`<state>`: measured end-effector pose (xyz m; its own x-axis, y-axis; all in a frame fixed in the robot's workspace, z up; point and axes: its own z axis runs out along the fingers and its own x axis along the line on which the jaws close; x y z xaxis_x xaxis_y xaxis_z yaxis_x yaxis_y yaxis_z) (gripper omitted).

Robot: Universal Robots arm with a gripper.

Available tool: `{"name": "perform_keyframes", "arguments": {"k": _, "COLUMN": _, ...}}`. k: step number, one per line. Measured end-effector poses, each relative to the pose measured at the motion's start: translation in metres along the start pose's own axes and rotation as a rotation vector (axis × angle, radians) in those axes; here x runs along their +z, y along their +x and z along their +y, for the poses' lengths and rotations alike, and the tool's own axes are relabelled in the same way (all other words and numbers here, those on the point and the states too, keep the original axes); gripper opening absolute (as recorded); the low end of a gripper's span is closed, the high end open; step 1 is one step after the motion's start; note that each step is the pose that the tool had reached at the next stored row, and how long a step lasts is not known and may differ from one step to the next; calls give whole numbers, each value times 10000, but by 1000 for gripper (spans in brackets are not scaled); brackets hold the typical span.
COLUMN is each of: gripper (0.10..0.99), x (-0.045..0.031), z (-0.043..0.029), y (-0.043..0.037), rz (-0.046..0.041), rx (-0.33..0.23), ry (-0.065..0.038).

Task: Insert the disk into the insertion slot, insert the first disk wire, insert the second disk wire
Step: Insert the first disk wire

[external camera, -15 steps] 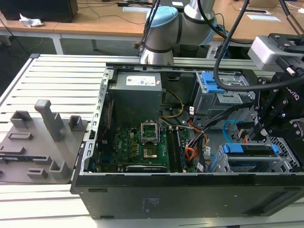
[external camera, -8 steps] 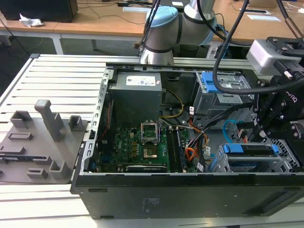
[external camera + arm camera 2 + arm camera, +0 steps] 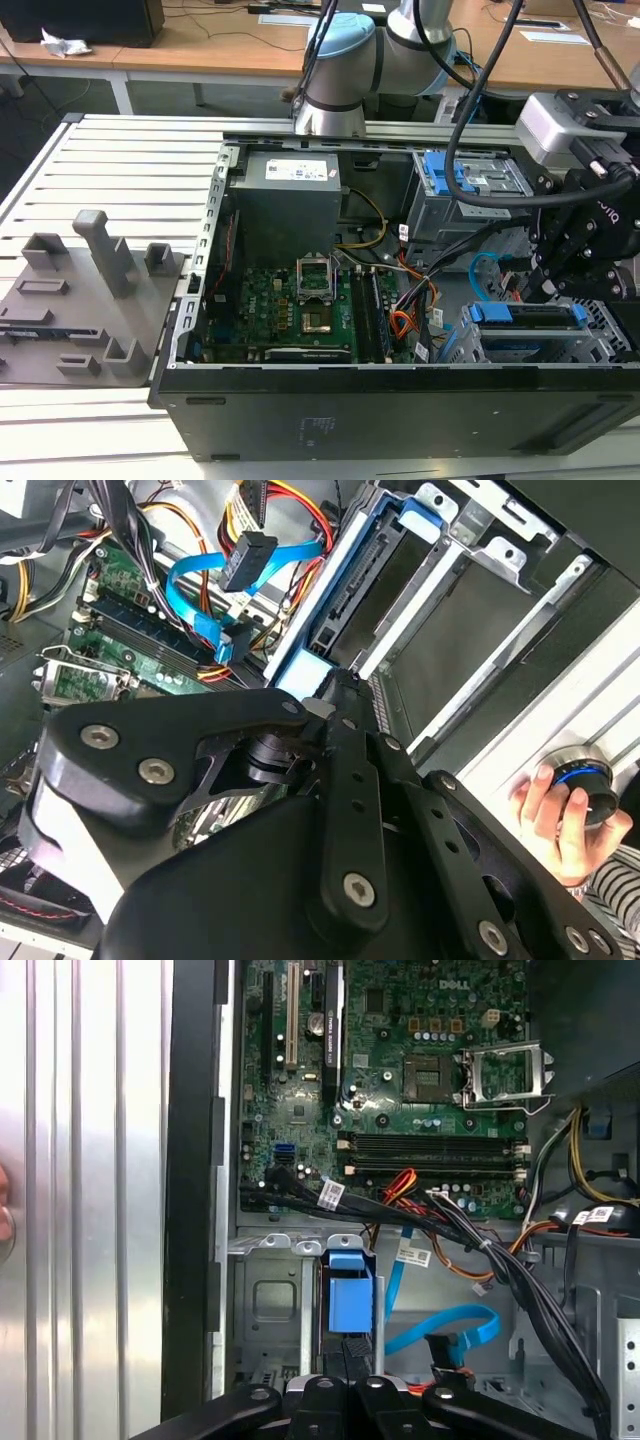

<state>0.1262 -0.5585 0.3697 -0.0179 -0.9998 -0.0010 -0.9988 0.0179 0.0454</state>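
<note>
The disk (image 3: 525, 315) sits in the insertion slot (image 3: 602, 335) at the case's corner on the exterior view's right, its blue caddy (image 3: 350, 1295) facing the motherboard. My gripper (image 3: 355, 1352) is shut, its tips against the blue caddy end (image 3: 300, 670). The grey cage (image 3: 265, 1300) surrounds the caddy. The second disk wire (image 3: 450, 1325) loops light blue beside the cage, and its black connector (image 3: 250, 560) hangs free. A black wire bundle (image 3: 520, 1280) runs past the cage; I cannot tell which is the first disk wire.
The taller grey bay with a blue clip (image 3: 465, 180) stands behind the cage. Red-orange wires (image 3: 400, 1185) cross near the motherboard (image 3: 290, 300). A grey fixture plate (image 3: 80, 300) lies outside the case. A person's hand (image 3: 555, 810) holds a knob beside the case wall.
</note>
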Motion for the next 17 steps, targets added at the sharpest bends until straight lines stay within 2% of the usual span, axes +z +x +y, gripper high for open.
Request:
{"name": "perform_keyframes", "arguments": {"k": 4, "gripper": 114, "x": 3, "z": 0, "y": 0, "rz": -1, "rx": 0, "ry": 0}}
{"name": "perform_keyframes", "arguments": {"k": 5, "gripper": 173, "x": 3, "z": 0, "y": 0, "rz": -1, "rx": 0, "ry": 0}}
{"name": "perform_keyframes", "arguments": {"k": 6, "gripper": 173, "x": 4, "z": 0, "y": 0, "rz": 0, "rx": 0, "ry": 0}}
{"name": "perform_keyframes", "arguments": {"k": 7, "gripper": 302, "x": 4, "z": 0, "y": 0, "rz": 0, "rx": -1, "ry": 0}}
{"name": "perform_keyframes", "arguments": {"k": 8, "gripper": 302, "x": 5, "z": 0, "y": 0, "rz": -1, "rx": 0, "ry": 0}}
{"name": "perform_keyframes", "arguments": {"k": 11, "gripper": 302, "x": 9, "z": -58, "y": -3, "rz": -1, "rx": 0, "ry": -5}}
{"name": "perform_keyframes", "arguments": {"k": 15, "gripper": 302, "x": 10, "z": -183, "y": -29, "rz": -1, "rx": 0, "ry": -15}}
{"name": "perform_keyframes", "arguments": {"k": 17, "gripper": 302, "x": 9, "z": -188, "y": -55, "rz": 0, "rx": 1, "ry": -14}}
